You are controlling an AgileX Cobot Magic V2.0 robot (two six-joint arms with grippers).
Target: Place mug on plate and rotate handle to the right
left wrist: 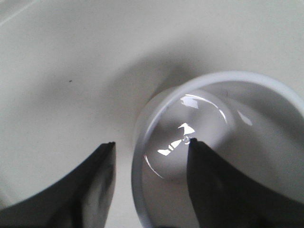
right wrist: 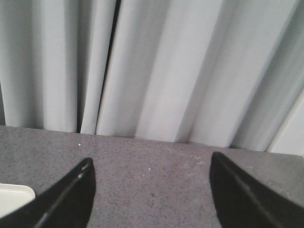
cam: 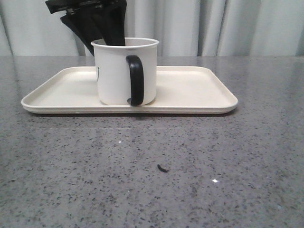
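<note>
One white cylindrical enamel-style mug (cam: 126,71) stands upright on the large cream rectangular tray-like plate (cam: 199,97), left of the plate's middle, and we see its glossy black C-shaped handle (cam: 135,79) facing the front camera. Above the mug, our left gripper (left wrist: 151,147) straddles the rim, one finger (left wrist: 209,180) inside and the other outside; jaws parted, not visibly pinching the wall. Away from the plate, our right gripper (right wrist: 151,166) gapes wide, holding nothing, over the grey speckled table (right wrist: 152,175).

Even soft light; glare inside mug (left wrist: 190,137), wrist views blurry.
</note>
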